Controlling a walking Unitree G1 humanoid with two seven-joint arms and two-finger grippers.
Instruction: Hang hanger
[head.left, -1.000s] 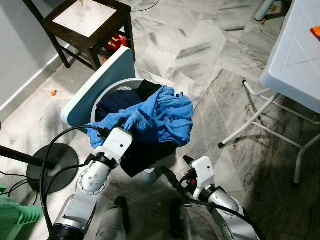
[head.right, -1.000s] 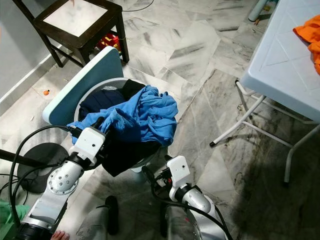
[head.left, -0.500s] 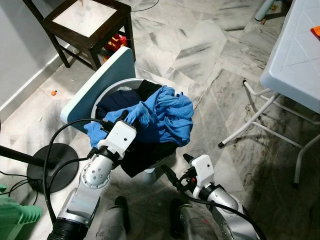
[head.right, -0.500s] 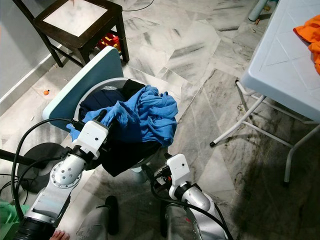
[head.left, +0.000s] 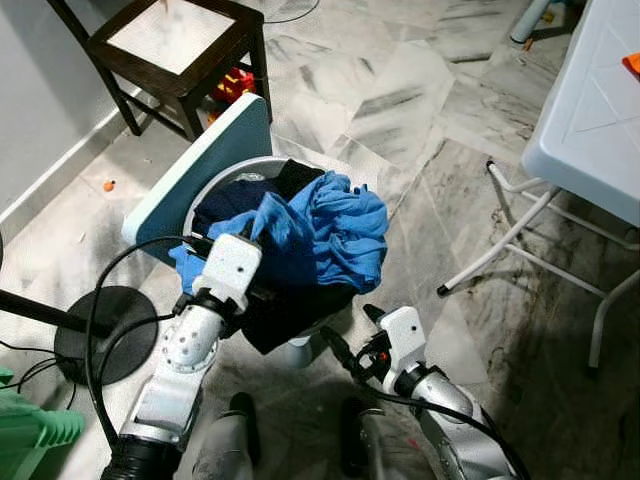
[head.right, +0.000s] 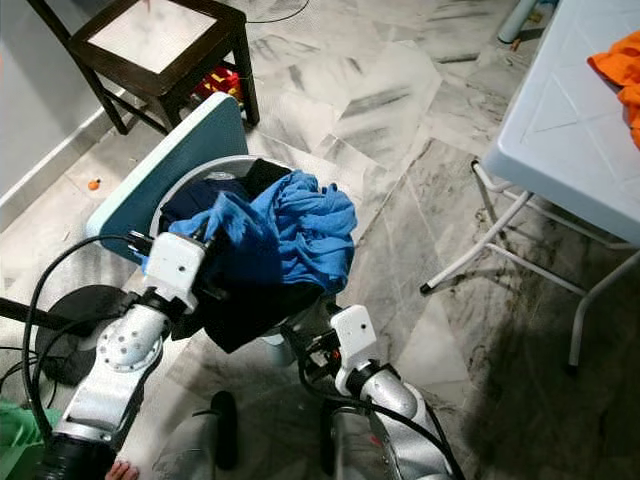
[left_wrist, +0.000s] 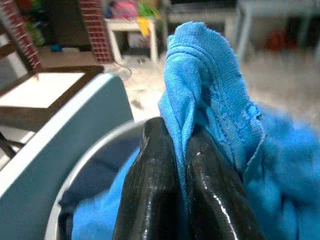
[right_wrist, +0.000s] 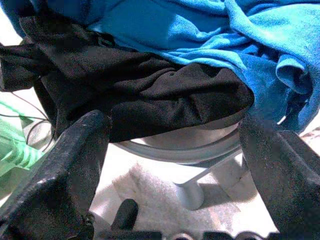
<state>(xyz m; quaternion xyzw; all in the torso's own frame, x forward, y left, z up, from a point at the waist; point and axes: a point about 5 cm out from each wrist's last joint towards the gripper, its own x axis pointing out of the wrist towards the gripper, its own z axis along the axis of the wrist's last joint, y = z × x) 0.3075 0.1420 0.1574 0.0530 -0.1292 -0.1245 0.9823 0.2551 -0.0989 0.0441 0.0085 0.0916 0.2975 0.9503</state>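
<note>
Oddly, no hanger anywhere to be made out; instead a blue garment (head.left: 330, 225) heaped in a grey basket (head.right: 262, 330), over dark clothes (head.left: 290, 305) that spill across the near rim. Pinched at 1 fold by the left gripper (left_wrist: 179, 150), fingers (left_wrist: 150, 195) closed tight on the cloth, the fold standing up out of the tips and running along the finger line. So already in hand for the left arm: garment directly ahead of and slightly above its wrist, rest of the cloth trailing away toward the basket's far right side. Probably a lift straight up and back toward the body to free it from the pile, with the risk of dragging the dark clothes along.

Lower down, the right gripper (head.left: 345, 345) below and in front of the basket, fingers (right_wrist: 75, 165) spread wide and empty, pointing forward and somewhat down toward the basket's near side; near, but touching nothing.

Around: a teal lid (head.left: 195, 175) leaning at the basket's left, a dark stool (head.left: 175, 45) beyond it, a white folding table (head.right: 570, 130) on the right with orange cloth (head.right: 622, 70) on top, a round black stand base (head.left: 100, 330) on the marble floor (head.left: 400, 90).

No brand, label or writing legible.
</note>
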